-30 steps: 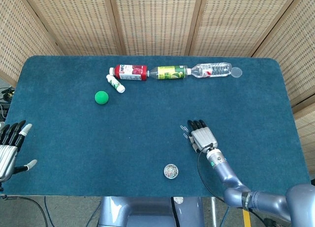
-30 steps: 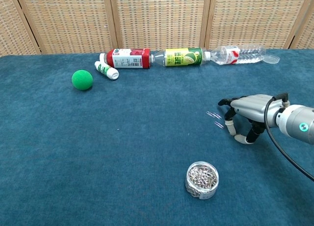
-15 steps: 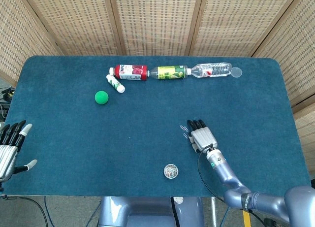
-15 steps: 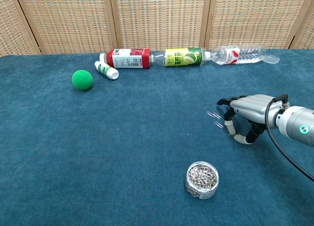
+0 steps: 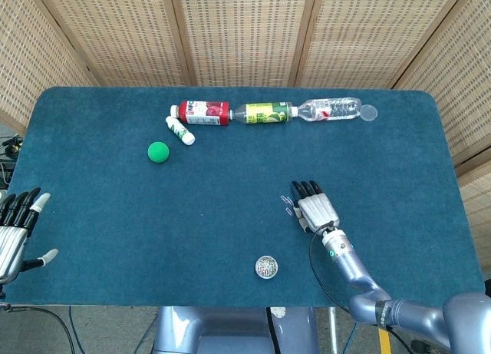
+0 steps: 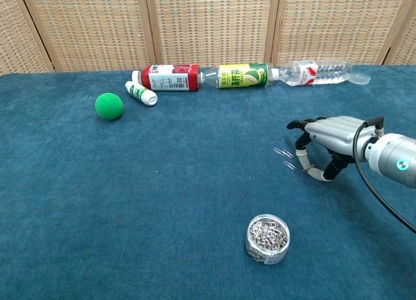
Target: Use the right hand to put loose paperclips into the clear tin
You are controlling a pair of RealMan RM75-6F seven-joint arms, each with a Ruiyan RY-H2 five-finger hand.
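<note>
Chest view, left to right: the clear tin (image 6: 268, 239) stands on the counter (image 6: 162, 202), nearer the camera than the loose paperclips (image 6: 285, 157), which lie flat just left of the right robot hand (image 6: 323, 144). That hand hovers palm down, thumb and index finger pinched together, holding a paperclip. The left robot hand (image 5: 15, 233) rests open, far off.

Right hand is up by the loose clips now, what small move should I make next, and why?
Probably lift the right hand and carry the held paperclip toward the clear tin. Its fingers hang just beside the loose paperclips, holding one, and the other clips lie on the cloth, apart from the clear tin.
</note>
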